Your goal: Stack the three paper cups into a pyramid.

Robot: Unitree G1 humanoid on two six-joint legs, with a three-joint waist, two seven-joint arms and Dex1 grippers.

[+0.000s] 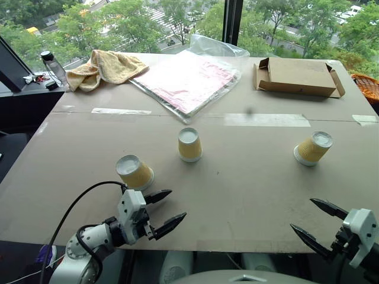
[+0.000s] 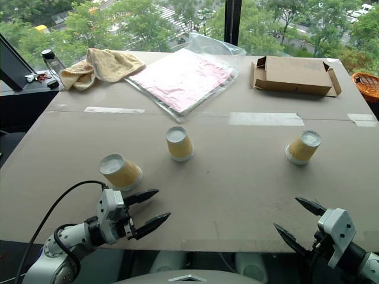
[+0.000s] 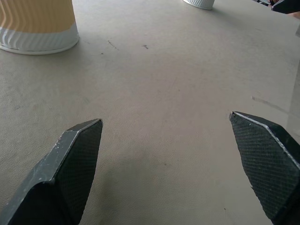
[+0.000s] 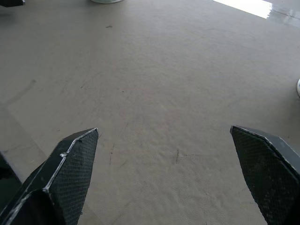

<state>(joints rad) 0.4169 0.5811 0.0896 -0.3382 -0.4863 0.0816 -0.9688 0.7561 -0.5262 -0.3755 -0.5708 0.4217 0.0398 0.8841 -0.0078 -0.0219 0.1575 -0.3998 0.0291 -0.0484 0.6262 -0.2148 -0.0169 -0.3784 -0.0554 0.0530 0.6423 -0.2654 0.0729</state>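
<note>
A: How are the three paper cups laid out on the surface (image 1: 249, 195)?

B: All are set upside down, white bases up, and well apart. The left cup (image 1: 135, 172) is found near the front edge, the middle cup (image 1: 189, 145) farther back, and the right cup (image 1: 313, 148) off to the right. No pyramid has been started.

A: Why inverted?

B: It is judged that the wide rims are placed downward so a steady base is given and a flat top is offered for the third cup.

A: And the pincers?

B: The left pincer (image 1: 167, 210) is held released, jaws spread wide, just beside the left cup but not touching it. The right pincer (image 1: 314, 220) is likewise spread wide and empty, kept at the front edge, well apart from the right cup.

A: Why held so?

B: Probably so that a cup's ribbed side can be straddled on approach. The left cup appears likeliest to be taken first.
</note>
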